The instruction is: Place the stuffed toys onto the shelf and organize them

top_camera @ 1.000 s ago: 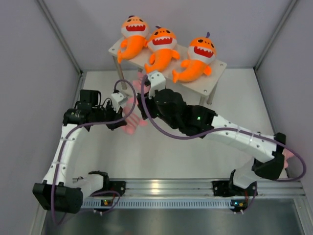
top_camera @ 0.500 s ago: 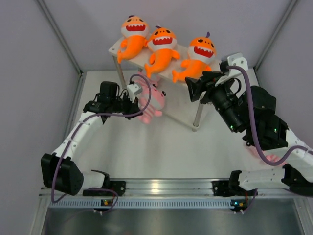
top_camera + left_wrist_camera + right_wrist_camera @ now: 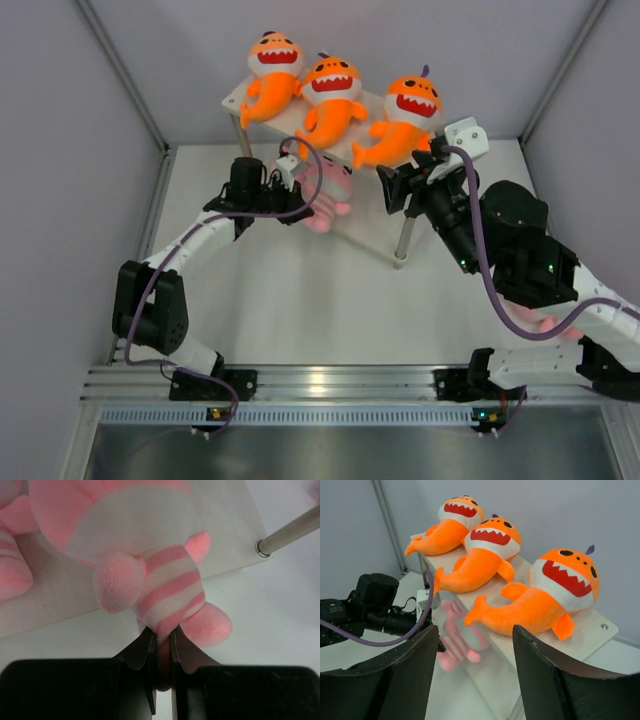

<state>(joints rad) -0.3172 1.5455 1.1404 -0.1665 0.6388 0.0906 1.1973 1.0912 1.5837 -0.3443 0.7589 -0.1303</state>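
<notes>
From above, your left gripper (image 3: 296, 188) holds the pink striped plush (image 3: 328, 188) at the lower tier of the shelf (image 3: 236, 100) — push it deeper before letting go.

Left wrist: the jaws are pinched shut on the plush's lower end, and its body lies over the board's edge.

Right wrist: the right gripper (image 3: 472, 650) has its jaws wide apart and empty, facing the three orange sharks (image 3: 487, 555) on top — hold it back.

The white shelf (image 3: 233, 99) stands on thin metal legs on a white table (image 3: 300, 300). On its top board three orange toys lie in a row, with the left shark (image 3: 270, 75), the middle shark (image 3: 330, 95) and the right shark (image 3: 405, 120) close side by side. Down on the lower board (image 3: 55, 595) a pink striped toy (image 3: 150, 580) is at the front edge with its feet sticking out past it, and part of another pink toy (image 3: 12, 555) lies beside it.
</notes>
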